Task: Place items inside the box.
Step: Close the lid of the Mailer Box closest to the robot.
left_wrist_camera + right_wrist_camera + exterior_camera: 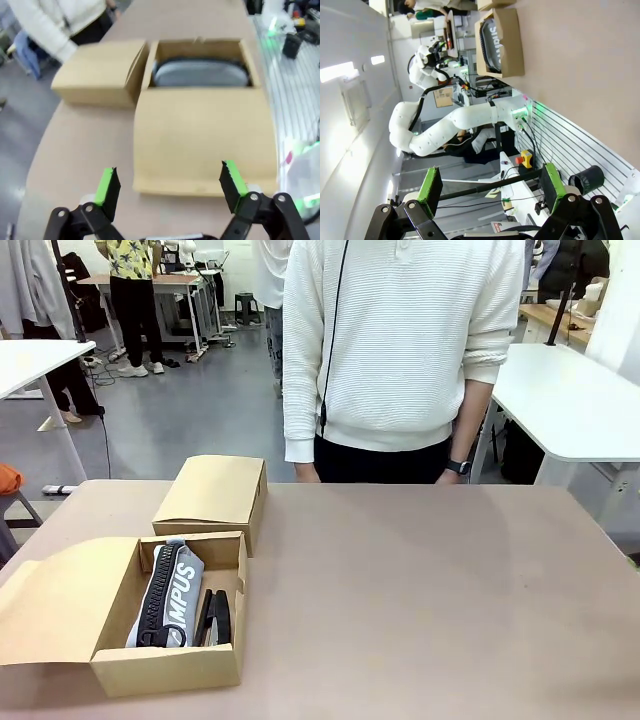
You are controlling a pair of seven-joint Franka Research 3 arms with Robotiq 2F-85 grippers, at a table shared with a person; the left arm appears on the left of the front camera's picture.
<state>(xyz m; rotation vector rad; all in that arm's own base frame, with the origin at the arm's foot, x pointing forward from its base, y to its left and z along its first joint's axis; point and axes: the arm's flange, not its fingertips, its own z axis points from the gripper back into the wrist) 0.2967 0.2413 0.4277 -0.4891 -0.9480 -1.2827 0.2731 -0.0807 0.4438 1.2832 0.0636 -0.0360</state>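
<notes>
The open cardboard box (165, 668) sits at the table's front left with its flap lid (55, 600) laid out flat. A grey "CAMPUS" pencil case (170, 595) lies inside, with a black stapler (213, 617) beside it. In the left wrist view my left gripper (170, 182) hangs open over the flap's free edge (200, 135), holding nothing; the box (200, 48) and pencil case (200, 72) lie beyond. My right gripper (491, 185) is open and empty, off the table's side. From there the box (512, 40) with the pencil case (490, 37) is far away.
A second, closed cardboard box (210, 495) stands just behind the open one, touching or nearly touching it (97, 72). A person in a white sweater (400, 350) stands at the far edge, hands down. My left arm (455, 125) shows in the right wrist view.
</notes>
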